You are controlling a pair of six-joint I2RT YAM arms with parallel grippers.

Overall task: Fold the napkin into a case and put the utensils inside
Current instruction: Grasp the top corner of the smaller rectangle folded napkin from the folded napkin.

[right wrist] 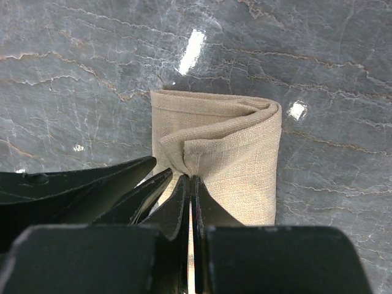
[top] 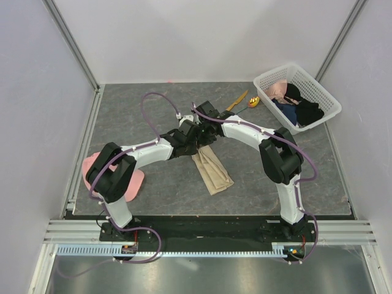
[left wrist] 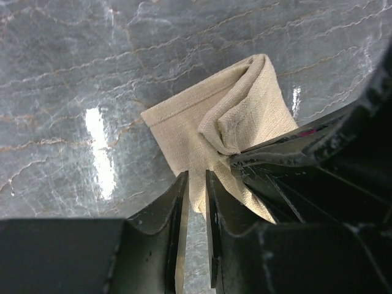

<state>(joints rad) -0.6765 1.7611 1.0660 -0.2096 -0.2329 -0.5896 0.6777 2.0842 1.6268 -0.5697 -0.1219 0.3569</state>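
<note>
Watching the napkin (right wrist: 226,147): it lies as a long folded strip in the middle of the worktop (top: 257,184), far end doubled over, with both claws at that end. Right claw (right wrist: 190,179) is clamped tight on a pucker of the top layer. Left claw (left wrist: 195,180) has its jaws a narrow slit apart astride the cloth's edge; cannot tell whether it pinches anything.

Risks, as I judge them:
- Worktop is glossy and nothing pins the near end, so a pull from 1 claw may slide the whole strip.
- Right claw has only 1 small pinch. A lift could drag the layers open and undo the fold, or the cloth could slip free.
- The 2 claws sit tip to tip, so a bump is likely if either turns.
- Knife (top: 237,101) and spoon (top: 253,101) lie well apart from the napkin, near the basket (top: 321,87). Both are thin and flat to the surface, so awkward to pick up.

Materials:
- Worktop: grey, marbled, shiny, glare spots.
- Napkin: tan, coarse visible weave, limp, stitched hem, soft rounded fold.
- Knife: orange, slim, plastic-looking.
- Spoon: yellow rounded bowl, thin green handle.
</note>
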